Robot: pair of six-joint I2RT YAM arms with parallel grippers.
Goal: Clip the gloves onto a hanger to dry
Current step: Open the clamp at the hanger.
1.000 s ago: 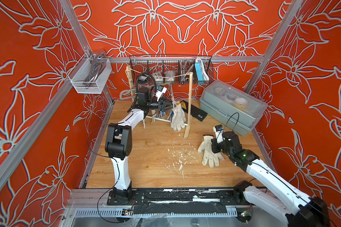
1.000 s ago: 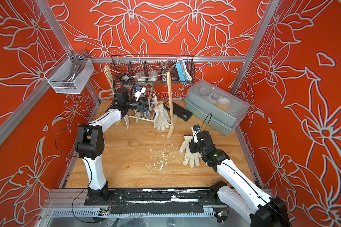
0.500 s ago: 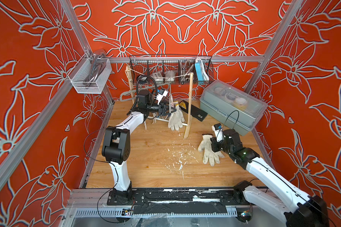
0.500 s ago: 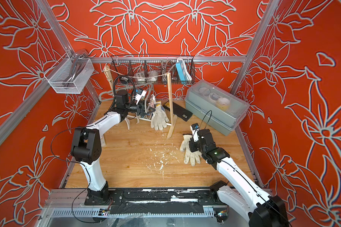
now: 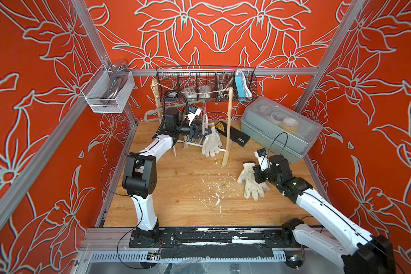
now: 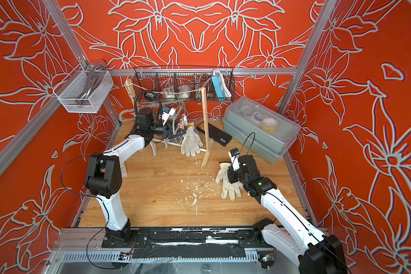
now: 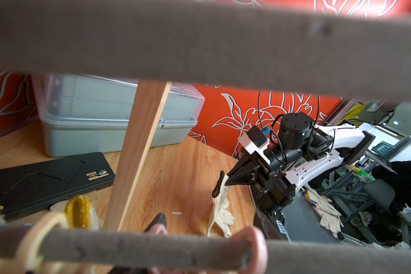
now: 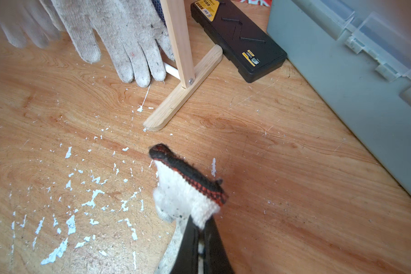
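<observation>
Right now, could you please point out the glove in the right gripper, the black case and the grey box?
Black-cuffed glove [image 8: 185, 194]: right wrist view, white knit cuff.
Black case [image 8: 237, 40]: right wrist view, top face.
Grey box [image 5: 281, 129]: a top view, clear lid.

Both top views look down over the whole tabletop; the close, low wrist views share the wooden post.

At least three gloves, two baskets, one box, one case.
</observation>
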